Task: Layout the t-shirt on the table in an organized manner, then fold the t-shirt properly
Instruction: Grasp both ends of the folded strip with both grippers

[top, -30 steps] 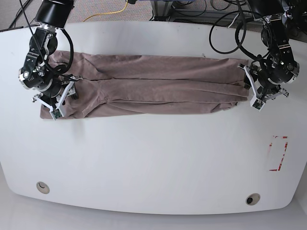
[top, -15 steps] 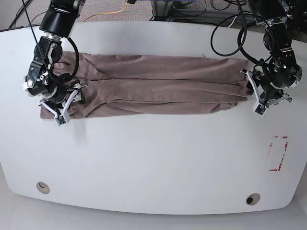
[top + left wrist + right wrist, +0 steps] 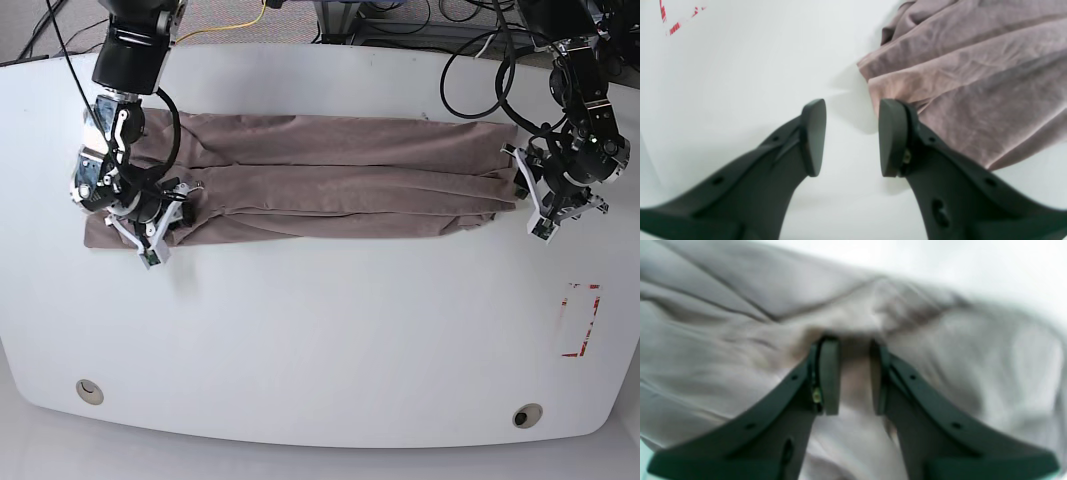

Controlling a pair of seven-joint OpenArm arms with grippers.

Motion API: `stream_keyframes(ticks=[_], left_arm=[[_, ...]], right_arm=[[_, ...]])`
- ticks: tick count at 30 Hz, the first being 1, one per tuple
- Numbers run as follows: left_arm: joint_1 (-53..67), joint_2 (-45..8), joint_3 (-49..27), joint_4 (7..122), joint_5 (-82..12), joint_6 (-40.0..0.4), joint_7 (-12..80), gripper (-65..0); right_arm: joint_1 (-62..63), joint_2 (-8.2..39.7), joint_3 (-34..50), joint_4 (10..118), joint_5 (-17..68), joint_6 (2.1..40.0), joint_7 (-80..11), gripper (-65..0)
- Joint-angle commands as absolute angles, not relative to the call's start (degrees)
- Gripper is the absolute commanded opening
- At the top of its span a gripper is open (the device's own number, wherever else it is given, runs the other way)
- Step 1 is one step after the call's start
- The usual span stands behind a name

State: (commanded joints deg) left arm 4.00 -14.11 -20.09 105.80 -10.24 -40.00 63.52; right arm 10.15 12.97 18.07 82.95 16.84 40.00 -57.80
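Base: right gripper (image 3: 150,232) down on t-shirt (image 3: 340,190), left gripper (image 3: 850,138) agape.

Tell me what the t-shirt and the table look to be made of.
The t-shirt: soft, thin matte knit, likely cotton, judging by its fine wrinkles and limp folds. The table: hard, smooth, glossy white surface, perhaps laminate or coated board, since it shows sheen and soft reflections; the core cannot be told.

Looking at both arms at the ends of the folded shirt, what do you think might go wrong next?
1. The left end effector is open beside the dusty mauve t-shirt's edge, with only bare glossy white table between its fingers; closing there would likely miss the cloth.
2. The right end effector seems to pinch a bunched ridge of fabric, though the view is blurred; lifting one-sided could drag the fold apart.
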Motion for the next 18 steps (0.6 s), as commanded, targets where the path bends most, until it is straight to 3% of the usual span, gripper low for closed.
stream_keyframes(ticks=[13, 18], left_arm=[[4.0, -14.1, -20.1, 105.5, -10.2, -40.0, 63.5, -40.7], [1.5, -13.9, -20.5, 105.5, -10.2, -40.0, 63.6, -40.7]], right_arm=[[15.6, 9.9, 17.9, 79.0, 16.5, 40.0, -58.0, -50.6], [15.4, 10.2, 18.2, 84.4, 16.6, 40.0, -60.2, -50.4]])
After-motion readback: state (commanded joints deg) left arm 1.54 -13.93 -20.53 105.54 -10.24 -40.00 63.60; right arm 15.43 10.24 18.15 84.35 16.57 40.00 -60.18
